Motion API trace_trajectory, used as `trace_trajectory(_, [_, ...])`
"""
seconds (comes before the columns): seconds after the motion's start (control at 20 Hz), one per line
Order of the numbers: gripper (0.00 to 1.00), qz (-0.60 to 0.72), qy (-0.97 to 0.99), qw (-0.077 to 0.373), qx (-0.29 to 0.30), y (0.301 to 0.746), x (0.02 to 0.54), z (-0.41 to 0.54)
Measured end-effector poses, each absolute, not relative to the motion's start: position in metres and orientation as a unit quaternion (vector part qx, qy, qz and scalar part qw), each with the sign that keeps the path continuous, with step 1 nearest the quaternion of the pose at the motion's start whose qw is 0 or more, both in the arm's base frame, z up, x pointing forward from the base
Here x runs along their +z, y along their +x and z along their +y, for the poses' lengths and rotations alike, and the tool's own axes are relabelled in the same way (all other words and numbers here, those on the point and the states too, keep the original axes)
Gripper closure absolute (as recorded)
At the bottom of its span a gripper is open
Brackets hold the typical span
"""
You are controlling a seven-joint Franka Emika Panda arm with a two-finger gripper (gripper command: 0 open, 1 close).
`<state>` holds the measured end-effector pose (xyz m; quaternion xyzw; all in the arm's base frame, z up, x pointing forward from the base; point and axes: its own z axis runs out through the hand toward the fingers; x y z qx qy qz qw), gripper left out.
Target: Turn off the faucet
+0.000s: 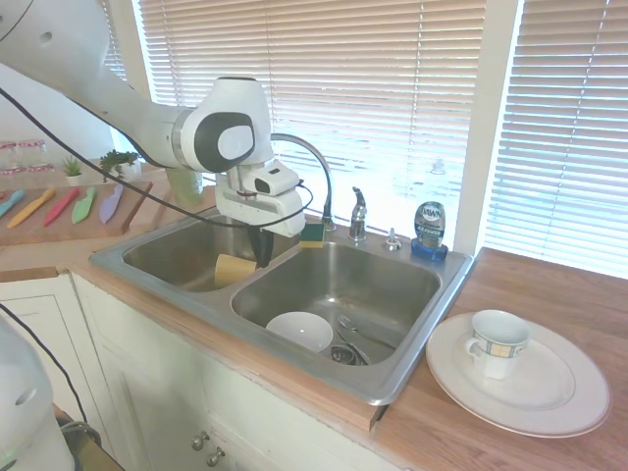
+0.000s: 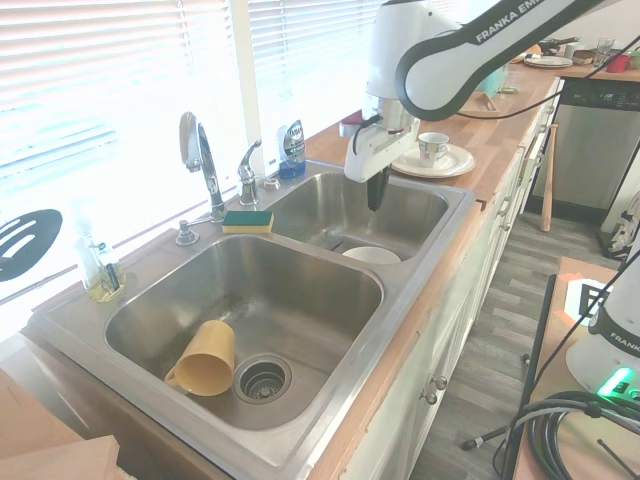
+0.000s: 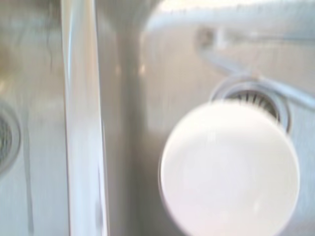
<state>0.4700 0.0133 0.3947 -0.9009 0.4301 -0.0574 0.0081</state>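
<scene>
Second exterior view showed, nearest, a yellow plastic cup [image 2: 205,360] lying on its side in the brushed-steel left basin of the sink [image 2: 300,420], its mouth beside the round drain. Past the divider, a smooth white bowl [image 2: 372,256] sat in the right basin, and the wrist view showed the same bowl [image 3: 230,169] as a blurred round disc next to the drain. Above that basin hung the white arm's gripper [image 2: 376,190]; its dark fingers were pressed together, holding nothing. Farther back on the sink's rear ledge lay a rectangular green-and-yellow sponge [image 2: 247,220], and behind it stood the faucet [image 2: 200,155], shiny chrome with a thin arched spout and a short lever handle just beside it. A blue soap bottle [image 2: 291,148] stood further along, against the white slatted blinds [image 2: 90,80].
</scene>
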Motion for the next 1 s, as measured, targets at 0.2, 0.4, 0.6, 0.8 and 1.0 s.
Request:
trace_trajectory(0.2, [1.00,0.446,-0.892,0.005,-0.074,0.521,0.406,0.012])
trace_trajectory(0.4, [1.00,0.458,-0.885,0.011,-0.085,0.572,0.425,0.010])
trace_trajectory(0.6, [1.00,0.476,-0.872,0.017,-0.113,0.615,0.451,0.012])
trace_trajectory(0.8, [1.00,0.493,-0.859,0.024,-0.134,0.661,0.471,0.011])
trace_trajectory(1.0, [1.00,0.503,-0.849,0.037,-0.157,0.700,0.495,0.011])
